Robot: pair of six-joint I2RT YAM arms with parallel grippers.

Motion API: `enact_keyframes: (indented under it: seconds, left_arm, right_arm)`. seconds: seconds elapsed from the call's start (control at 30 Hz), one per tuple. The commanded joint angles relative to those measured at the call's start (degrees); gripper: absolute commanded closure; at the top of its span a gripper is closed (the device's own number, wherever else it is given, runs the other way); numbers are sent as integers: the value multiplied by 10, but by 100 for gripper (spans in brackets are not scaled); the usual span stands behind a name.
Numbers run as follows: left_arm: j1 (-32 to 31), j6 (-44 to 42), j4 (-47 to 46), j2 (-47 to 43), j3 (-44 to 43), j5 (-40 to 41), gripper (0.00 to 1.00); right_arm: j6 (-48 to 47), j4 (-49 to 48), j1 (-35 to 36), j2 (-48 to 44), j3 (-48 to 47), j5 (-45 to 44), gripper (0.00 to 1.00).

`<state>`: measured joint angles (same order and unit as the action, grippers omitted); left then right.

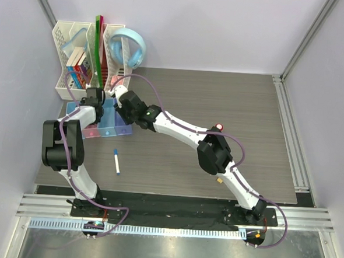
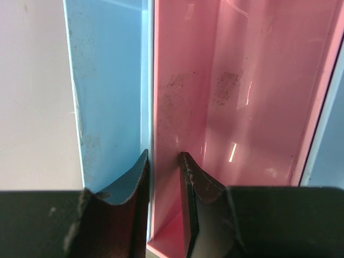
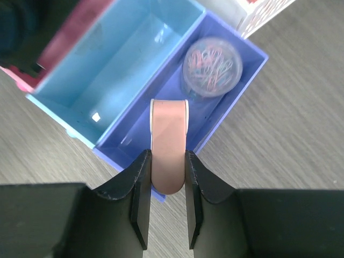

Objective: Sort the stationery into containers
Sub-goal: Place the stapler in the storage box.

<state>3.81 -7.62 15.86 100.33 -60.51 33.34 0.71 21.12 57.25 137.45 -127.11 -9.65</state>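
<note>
**Top external view.** The row of bins [image 1: 110,128] lies at the far left of the bench [image 1: 232,103]. Its long axis runs left to right, just in front of the white mesh organizer [image 1: 68,52], which holds a green ruler [image 1: 98,42] and light-blue headphones [image 1: 130,47]. The left pincer [image 1: 95,96] and the right pincer [image 1: 120,95] both hang over the row, close beside each other. The marker [image 1: 117,161] lies loose on the bench nearer the bases, apart from the bins. Its long axis points nearly straight from near edge to far edge; the far end carries the blue cap. A small tan bit [image 1: 220,180] lies by the right arm, well apart. The middle and right of the bench offer wide open room.

**Left wrist view.** The left pincer [image 2: 164,177] straddles the shared wall [image 2: 150,80] between a blue bin [image 2: 107,80] and the pink bin [image 2: 242,107]. One finger [image 2: 129,204] stands in each, pressed onto that wall. This grip is hidden from above.

**Right wrist view.** The right pincer [image 3: 167,177] pinches a pinkish piece [image 3: 169,140] with white side edges, its long axis pointing away from the camera. The piece hangs over the near end of the purple bin [image 3: 236,91], at the end of the row. Only this view shows a clear round case of paper clips [image 3: 212,67] at that bin's far end. The neighbouring blue bin [image 3: 107,80] is bare inside.
</note>
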Motion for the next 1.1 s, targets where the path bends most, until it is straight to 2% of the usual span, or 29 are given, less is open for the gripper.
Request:
enact_keyframes:
  seconds: [0.0,0.33,0.6,0.83,1.07]
  left_arm:
    - [-12,23,39,5,28,-57,80]
    - [-12,16,43,-13,35,-63,80]
    - [-12,11,43,-15,37,-63,80]
    - [-12,9,43,-22,38,-63,80]
    - [-12,5,44,-27,37,-64,80]
  right_arm:
    - [-4,-15,3,12,-39,2,87]
    - [-4,-17,3,43,-50,7,87]
    - [-21,-17,3,44,-47,4,69]
    - [-25,-17,3,41,-43,2,62]
    - [-27,-16,3,42,-40,-2,60]
